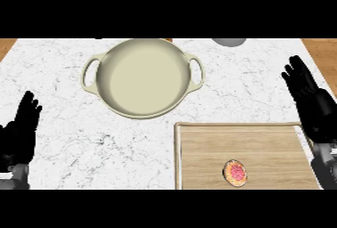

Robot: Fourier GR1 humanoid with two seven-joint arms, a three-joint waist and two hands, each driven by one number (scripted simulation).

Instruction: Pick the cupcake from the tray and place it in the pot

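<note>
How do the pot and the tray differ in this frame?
The pot is round, cream-coloured, and has a handle on each side; the tray is rectangular, wooden, with a low rim. The pot holds nothing, while the tray carries the cupcake near its lower edge. The pot sits further from the robot, the tray nearer, to the right. Both rest on the marble counter.

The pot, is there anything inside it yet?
No. The pot shows only its bare cream bottom. The cupcake sits on the wooden tray. Nothing covers the pot's inside.
</note>
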